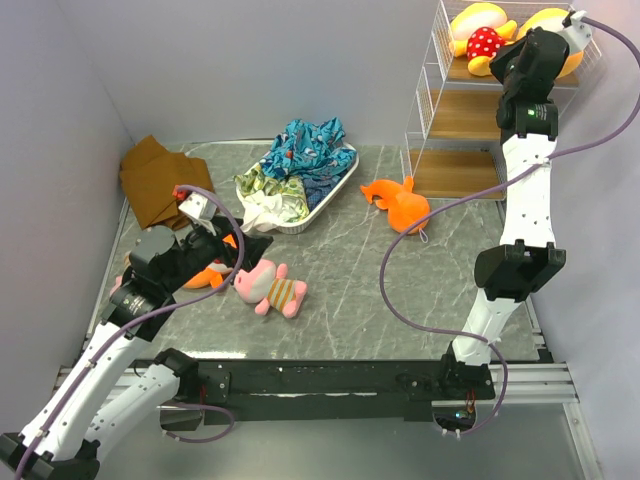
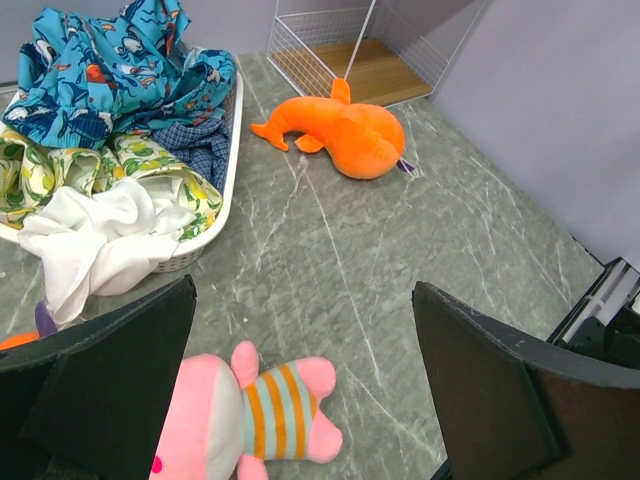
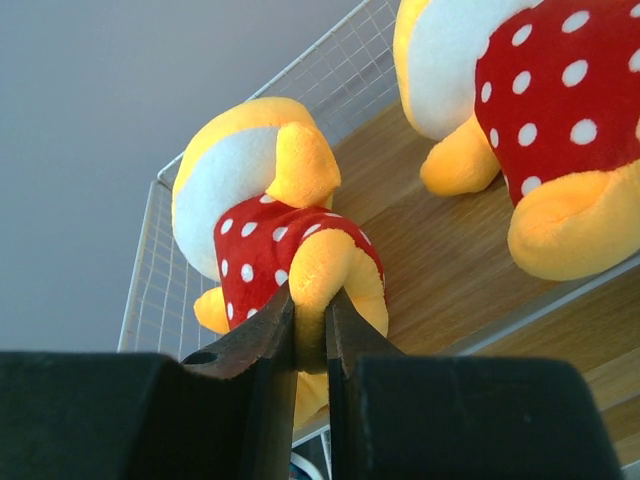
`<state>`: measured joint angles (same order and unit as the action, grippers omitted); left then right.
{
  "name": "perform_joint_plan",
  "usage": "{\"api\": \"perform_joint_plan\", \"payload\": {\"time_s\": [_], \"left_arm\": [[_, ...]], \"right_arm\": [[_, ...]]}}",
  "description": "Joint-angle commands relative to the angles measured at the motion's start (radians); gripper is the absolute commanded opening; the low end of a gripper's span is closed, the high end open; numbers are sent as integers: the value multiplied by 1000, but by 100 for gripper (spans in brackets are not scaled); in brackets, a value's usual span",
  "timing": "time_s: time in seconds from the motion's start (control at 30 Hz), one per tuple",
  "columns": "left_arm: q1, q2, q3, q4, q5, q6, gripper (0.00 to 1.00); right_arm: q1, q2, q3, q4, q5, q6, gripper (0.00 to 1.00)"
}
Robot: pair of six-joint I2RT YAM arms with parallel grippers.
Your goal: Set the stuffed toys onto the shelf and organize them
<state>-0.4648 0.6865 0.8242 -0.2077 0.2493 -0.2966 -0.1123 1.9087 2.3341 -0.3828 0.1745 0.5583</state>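
Note:
Two yellow toys with red white-dotted bodies lie on the top board of the white wire shelf (image 1: 470, 115). My right gripper (image 1: 507, 62) is shut on a yellow leg of the left one (image 1: 482, 38); the wrist view shows the jaws (image 3: 310, 322) pinching that toy (image 3: 265, 225), with the other (image 3: 545, 90) beside it. My left gripper (image 1: 245, 248) is open and empty, high above the table; a pink striped toy (image 1: 272, 288) shows by the left finger (image 2: 240, 420) in its wrist view. One orange shark (image 1: 400, 203) lies before the shelf (image 2: 340, 125). Another orange toy (image 1: 207, 276) is mostly hidden under my left arm.
A white oval tray (image 1: 340, 185) holds a heap of blue-patterned and pale cloth (image 1: 300, 160). A brown folded cloth (image 1: 160, 180) lies at the back left. The shelf's middle board (image 1: 465, 115) and bottom board (image 1: 450, 172) show no toys. Grey walls close the sides.

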Motion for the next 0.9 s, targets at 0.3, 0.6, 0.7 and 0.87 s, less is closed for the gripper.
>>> {"api": "perform_joint_plan", "payload": {"time_s": [0.3, 0.6, 0.7, 0.87], "left_arm": [[-3, 13, 12, 25, 33, 14, 96], [-5, 11, 10, 27, 41, 14, 96], [-5, 13, 10, 27, 44, 14, 96], [-5, 16, 13, 27, 47, 14, 96]], "right_arm": [[8, -20, -1, 13, 8, 112, 19], [-30, -65, 19, 7, -1, 66, 60], [-66, -86, 18, -14, 16, 49, 62], [-108, -128, -13, -42, 46, 45, 62]]}}
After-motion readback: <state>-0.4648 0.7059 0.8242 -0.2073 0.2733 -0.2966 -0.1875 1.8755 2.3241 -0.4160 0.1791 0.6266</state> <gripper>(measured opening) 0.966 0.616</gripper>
